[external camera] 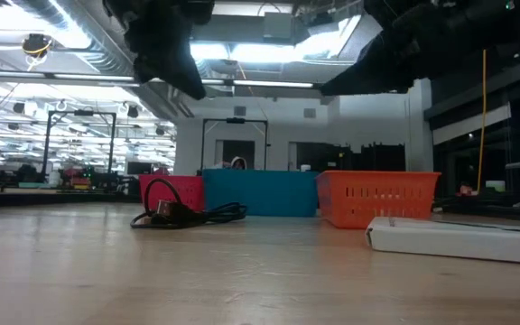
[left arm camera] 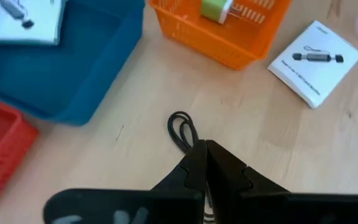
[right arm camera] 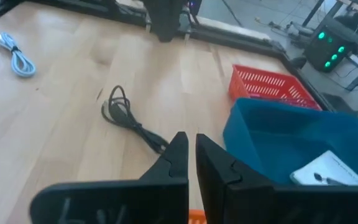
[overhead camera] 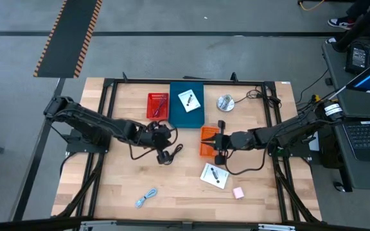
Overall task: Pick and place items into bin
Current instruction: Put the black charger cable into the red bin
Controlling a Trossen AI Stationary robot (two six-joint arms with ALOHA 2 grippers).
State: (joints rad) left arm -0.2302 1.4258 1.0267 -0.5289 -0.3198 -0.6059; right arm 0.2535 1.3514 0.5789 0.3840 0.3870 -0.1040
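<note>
The black coiled cable [overhead camera: 166, 154] [external camera: 174, 213] lies on the table in front of the red bin. My left gripper [left arm camera: 204, 148] hangs above it, shut, touching nothing. My right gripper [right arm camera: 191, 144] hovers at the orange bin [overhead camera: 205, 144], its fingers shut and empty. The tiny green piece [left arm camera: 216, 9] lies in the orange bin [left arm camera: 229, 34]. One white card [overhead camera: 189, 100] lies in the blue bin [overhead camera: 186, 115]. The other white card [overhead camera: 214, 175] lies flat on the table. The pink block [overhead camera: 238, 192] and the light-blue cable [overhead camera: 146, 197] rest near the table's near edge.
A red bin [overhead camera: 157, 105] stands left of the blue bin. A round silver disc [overhead camera: 225, 102] sits to the right of the blue bin, with a dark cord running off to its right. A black frame runs around the tabletop. There is bare wood at the near left.
</note>
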